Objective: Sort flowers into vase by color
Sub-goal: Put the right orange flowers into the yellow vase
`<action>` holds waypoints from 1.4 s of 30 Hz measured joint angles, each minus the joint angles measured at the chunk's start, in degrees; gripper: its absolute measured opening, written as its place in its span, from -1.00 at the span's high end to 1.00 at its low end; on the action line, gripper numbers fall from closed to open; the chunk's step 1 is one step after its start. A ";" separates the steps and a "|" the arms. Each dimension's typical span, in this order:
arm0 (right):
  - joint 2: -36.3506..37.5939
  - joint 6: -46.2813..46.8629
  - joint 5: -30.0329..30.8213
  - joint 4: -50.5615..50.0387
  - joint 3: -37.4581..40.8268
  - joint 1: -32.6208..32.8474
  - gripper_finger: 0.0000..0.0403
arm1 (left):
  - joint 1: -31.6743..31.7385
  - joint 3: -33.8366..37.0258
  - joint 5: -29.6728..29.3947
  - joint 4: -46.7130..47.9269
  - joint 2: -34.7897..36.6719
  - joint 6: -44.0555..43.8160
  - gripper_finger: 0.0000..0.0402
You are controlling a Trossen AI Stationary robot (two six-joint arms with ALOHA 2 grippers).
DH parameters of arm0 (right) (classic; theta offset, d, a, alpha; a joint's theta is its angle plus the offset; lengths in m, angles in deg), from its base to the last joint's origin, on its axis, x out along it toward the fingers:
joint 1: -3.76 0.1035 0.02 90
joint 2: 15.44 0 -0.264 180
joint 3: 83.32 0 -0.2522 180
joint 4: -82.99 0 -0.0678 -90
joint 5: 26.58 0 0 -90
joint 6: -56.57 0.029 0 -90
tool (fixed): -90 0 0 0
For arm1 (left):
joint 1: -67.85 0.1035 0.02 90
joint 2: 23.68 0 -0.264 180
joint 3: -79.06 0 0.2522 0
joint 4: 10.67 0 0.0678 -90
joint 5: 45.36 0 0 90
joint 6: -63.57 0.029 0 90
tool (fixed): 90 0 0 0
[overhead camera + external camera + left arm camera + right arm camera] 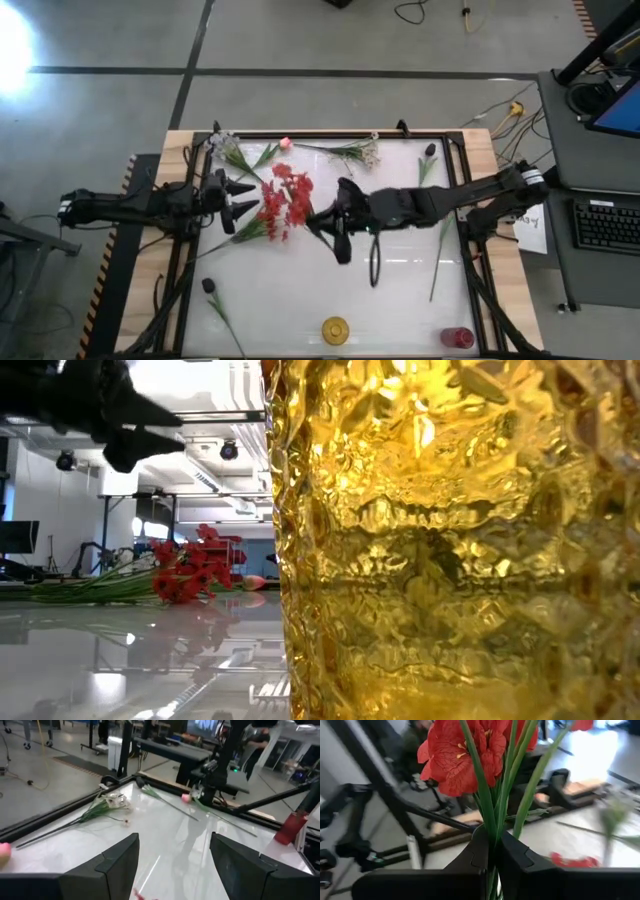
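Note:
Red blossom clusters [285, 200] lie mid-table, their green stems [225, 240] running toward the near left. My right gripper [318, 215] reaches in from the table's right and is shut on the stems of a red flower [465, 755]. My left gripper [243, 199] is open and empty just left of the red cluster; it also shows in the low view [150, 428]. A yellow vase [335, 328] and a red vase [457, 337] stand at the near edge. The yellow vase fills the right of the low view [450, 540]. My right gripper pinches several green stems [492, 827] of the red flower between its two fingers, a little below the blossom. The fingers point toward the table's left. The blossom stands out beyond the fingertips. The flower is clear of the table.
White sprays [225, 145] [355, 152] and a pink bud [285, 143] lie along the far edge. A dark bud [430, 150] lies at the far right, another [208, 285] at the near left. A long green stem [440, 255] lies at the right. A black frame [330, 134] borders the table.

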 joint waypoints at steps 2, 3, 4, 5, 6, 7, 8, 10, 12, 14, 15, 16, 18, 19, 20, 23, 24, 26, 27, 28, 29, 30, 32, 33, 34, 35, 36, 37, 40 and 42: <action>0.18 -0.95 0.00 5.96 3.10 2.20 0.93 | 0.00 -3.02 1.76 0.48 -3.87 -0.02 -0.16; 0.19 -1.51 -0.08 8.99 4.64 3.19 0.93 | 0.00 -4.66 3.55 0.28 -5.82 0.06 -0.16; 0.21 -2.69 -0.22 12.36 5.93 4.16 0.94 | 0.00 -6.23 5.27 0.13 -7.92 0.11 -0.16; 0.34 -4.09 -0.25 15.09 7.04 5.13 0.94 | -0.04 -7.62 6.87 0.22 -10.05 -0.16 -0.16; 0.60 -5.46 -0.22 17.08 7.96 6.10 0.94 | -0.17 -9.08 8.18 0.28 -12.21 -0.66 -0.16; 0.82 -6.87 -0.18 18.92 8.66 7.05 0.94 | -0.31 -10.61 9.17 0.21 -14.39 -1.12 -0.16; 1.03 -8.05 -0.18 20.38 9.15 8.07 0.94 | -0.60 -12.02 9.79 0.20 -16.48 -1.90 -0.16; 1.15 -10.41 -0.04 22.42 10.01 10.11 0.94 | -1.35 -15.01 10.37 0.30 -20.65 -3.91 -0.16; 1.08 -12.13 -0.03 23.43 10.48 12.35 0.94 | -2.22 -17.82 11.22 0.09 -24.22 -5.24 -0.16; 0.54 -13.98 0.86 24.23 10.53 14.61 0.94 | -3.39 -20.66 12.48 -0.41 -27.41 -5.23 -0.16; 0.21 -15.18 1.67 24.75 10.53 15.78 0.94 | -4.04 -21.99 12.40 -0.38 -28.89 -5.22 -0.16; -0.05 -16.97 2.34 24.77 10.68 16.95 0.94 | -4.61 -23.30 12.17 -0.35 -30.34 -5.20 -0.16; -1.20 -20.84 3.76 25.62 11.04 18.86 0.94 | -5.45 -25.61 12.05 -0.34 -33.10 -5.21 -0.16; -1.74 -22.72 4.19 26.48 11.40 19.45 0.94 | -5.80 -26.70 12.03 -0.24 -34.42 -5.30 -0.16; -2.20 -24.24 4.45 27.30 11.88 20.01 0.94 | -6.10 -27.71 11.94 -0.10 -35.78 -5.54 -0.16; -4.10 -25.66 4.52 34.07 13.10 20.47 0.94 | -6.79 -30.72 11.78 0.38 -39.13 -6.20 -0.16; -4.61 -25.67 4.60 36.41 13.70 20.61 0.94 | -6.93 -31.65 11.66 0.30 -40.12 -6.30 -0.16; -6.47 -25.08 4.79 41.62 14.73 20.69 0.94 | -7.27 -32.95 10.93 0.26 -41.80 -6.49 -0.16; -7.50 -24.57 4.77 44.23 15.29 20.71 0.94 | -7.35 -33.53 10.51 0.42 -42.52 -6.49 -0.16; -8.42 -24.40 4.77 46.44 15.92 21.03 0.94 | -7.39 -34.07 10.35 0.30 -43.17 -6.49 -0.16; -9.41 -24.40 4.78 48.76 16.33 21.36 0.94 | -7.39 -34.46 10.30 0.24 -43.61 -6.53 -0.16; -10.46 -24.47 4.76 51.13 16.63 21.73 0.94 | -7.39 -34.67 10.28 0.28 -44.01 -6.68 -0.16; -11.93 -24.32 4.74 54.58 17.42 22.67 0.94 | -7.39 -34.71 10.21 0.08 -44.64 -7.37 -0.16; -12.74 -23.90 4.74 56.13 17.62 23.07 0.94 | -7.34 -34.68 10.21 0.36 -44.85 -7.84 -0.16; -13.51 -23.46 4.77 57.04 17.96 23.40 0.94 | -7.34 -34.64 10.21 0.78 -45.09 -8.32 -0.16; -14.30 -23.24 4.78 57.45 18.16 23.82 0.94 | -7.34 -34.64 10.19 0.84 -45.35 -8.71 -0.16; -15.04 -23.19 4.79 57.76 18.25 24.12 0.94 | -7.37 -34.64 10.24 0.98 -45.54 -9.10 -0.16; -15.73 -23.22 4.99 57.78 18.29 24.28 0.94 | -7.45 -34.64 10.24 1.51 -45.81 -9.36 -0.16; -16.60 -23.99 7.62 57.99 18.20 24.56 0.94 | -7.78 -34.64 10.28 1.90 -46.72 -10.11 -0.16; -16.64 -24.74 7.78 58.34 18.03 24.53 0.94 | -8.00 -34.62 10.31 1.98 -47.27 -10.92 -0.16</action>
